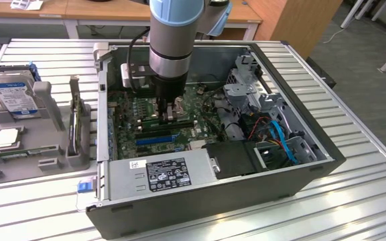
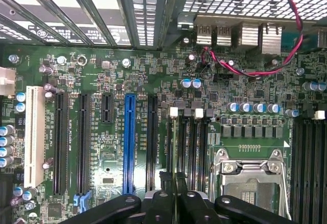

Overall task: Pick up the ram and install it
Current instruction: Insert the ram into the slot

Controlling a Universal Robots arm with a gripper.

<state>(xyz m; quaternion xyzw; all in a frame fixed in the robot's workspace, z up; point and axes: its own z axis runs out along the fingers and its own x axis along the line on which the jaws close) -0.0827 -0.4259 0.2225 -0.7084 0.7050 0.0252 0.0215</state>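
Note:
My gripper [image 1: 169, 116] reaches straight down into the open computer case [image 1: 260, 201], just above the motherboard [image 1: 136, 108]. In the wrist view its two dark fingers [image 2: 166, 180] stand close together, shut on the ram [image 2: 176, 150]. The ram is seen edge-on as a thin green strip. It runs along the black memory slots [image 2: 191, 147], in line with the slot that has a white latch [image 2: 173, 112]. Whether it is seated in the slot I cannot tell.
Beside the memory slots lie the silver processor socket [image 2: 253, 180] and a blue expansion slot [image 2: 129, 142]. The power supply [image 1: 163, 173] and blue cables [image 1: 283, 143] crowd the case. At the exterior view's left, a grey fixture [image 1: 49, 103] holds a hard drive [image 1: 12, 95].

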